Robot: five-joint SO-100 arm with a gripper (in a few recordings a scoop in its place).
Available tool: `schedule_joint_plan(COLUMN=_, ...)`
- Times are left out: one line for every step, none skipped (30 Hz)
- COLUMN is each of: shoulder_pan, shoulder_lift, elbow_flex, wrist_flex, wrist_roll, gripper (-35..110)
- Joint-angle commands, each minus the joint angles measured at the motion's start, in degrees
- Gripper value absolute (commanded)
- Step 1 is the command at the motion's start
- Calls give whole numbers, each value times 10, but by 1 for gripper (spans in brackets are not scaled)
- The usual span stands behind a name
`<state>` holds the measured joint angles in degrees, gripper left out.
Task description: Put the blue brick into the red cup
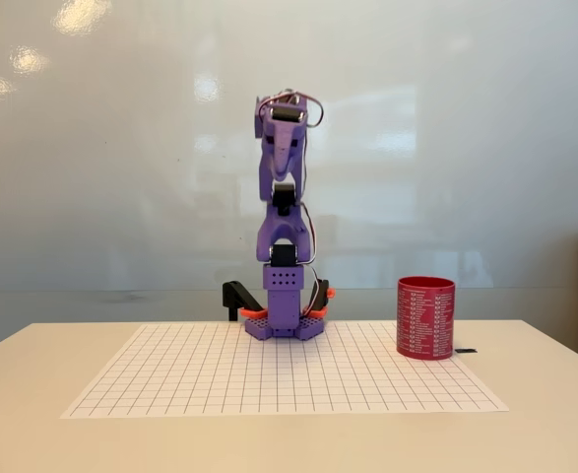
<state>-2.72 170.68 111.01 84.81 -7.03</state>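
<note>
1. Fixed view, arm: a purple plastic five-joint arm (284,236) is standing folded upright over its base at the far edge of the mat, with loose wiring looping at the top. Black and orange fittings (241,299) are showing beside the base.
2. Fixed view, gripper: the gripper (274,158) appears to be held out from the arm's top, tilted down, and is facing the camera end-on. Its fingers are fully shut, and they are holding nothing.
3. Fixed view, container: a red cylindrical cup with rows of small white print (425,317) is standing upright on the right side of the mat, well apart from the arm. A small dark item (465,351) is lying just beside its foot; too small to identify.
4. Fixed view, surface: a white sheet printed with a square grid (190,379) is lying flat on a pale table (32,414), backed by a glossy white wall (446,118).
5. Task item: the blue brick is appearing nowhere on the mat or table. It may be sitting inside the cup, whose interior is hidden at this low angle.
6. Progress: judging from this, the task is either finished or not begun; the picture is not settling which.
</note>
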Motion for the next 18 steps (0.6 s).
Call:
schedule_joint_plan(shoulder_pan=18, shoulder_lift=161, elbow_flex=149, wrist_flex=-25, wrist_roll=18, gripper=-1)
schedule_joint_plan(shoulder_pan=14, shoulder_lift=179, elbow_flex=197, wrist_flex=-47, wrist_roll=20, gripper=-1)
schedule_joint_plan(shoulder_pan=6, shoulder_lift=185, elbow_flex=243, wrist_flex=-76, wrist_roll=25, gripper=-1)
schedule_joint_plan(shoulder_pan=-1, shoulder_lift=185, elbow_flex=294, wrist_flex=-109, wrist_roll=27, gripper=-1)
schedule_joint_plan(shoulder_pan=-7, shoulder_lift=185, elbow_flex=345, wrist_flex=-147, wrist_roll=30, gripper=-1)
schedule_joint_plan(shoulder_pan=-11, shoulder_lift=182, elbow_flex=396, wrist_flex=-183, wrist_roll=28, gripper=-1)
schedule_joint_plan(shoulder_pan=-13, shoulder_lift=179, elbow_flex=446, wrist_flex=-216, wrist_roll=28, gripper=-1)
schedule_joint_plan(shoulder_pan=-17, shoulder_lift=179, elbow_flex=493, wrist_flex=-239, wrist_roll=31, gripper=-1)
schedule_joint_plan(shoulder_pan=-21, shoulder_lift=184, elbow_flex=537, wrist_flex=-253, wrist_roll=33, gripper=-1)
schedule_joint_plan(shoulder_pan=-25, shoulder_lift=185, elbow_flex=572, wrist_flex=-261, wrist_roll=39, gripper=-1)
schedule_joint_plan(shoulder_pan=-26, shoulder_lift=185, elbow_flex=604, wrist_flex=-265, wrist_roll=45, gripper=-1)
schedule_joint_plan(shoulder_pan=-25, shoulder_lift=185, elbow_flex=625, wrist_flex=-264, wrist_roll=52, gripper=-1)
schedule_joint_plan(shoulder_pan=-22, shoulder_lift=185, elbow_flex=630, wrist_flex=-246, wrist_roll=62, gripper=-1)
schedule_joint_plan(shoulder_pan=-21, shoulder_lift=185, elbow_flex=630, wrist_flex=-226, wrist_roll=69, gripper=-1)
schedule_joint_plan(shoulder_pan=-20, shoulder_lift=185, elbow_flex=631, wrist_flex=-214, wrist_roll=77, gripper=-1)
schedule_joint_plan(shoulder_pan=-18, shoulder_lift=185, elbow_flex=633, wrist_flex=-208, wrist_roll=86, gripper=-1)
schedule_joint_plan(shoulder_pan=-11, shoulder_lift=185, elbow_flex=632, wrist_flex=-204, wrist_roll=91, gripper=-1)
schedule_joint_plan(shoulder_pan=-8, shoulder_lift=185, elbow_flex=632, wrist_flex=-201, wrist_roll=94, gripper=-1)
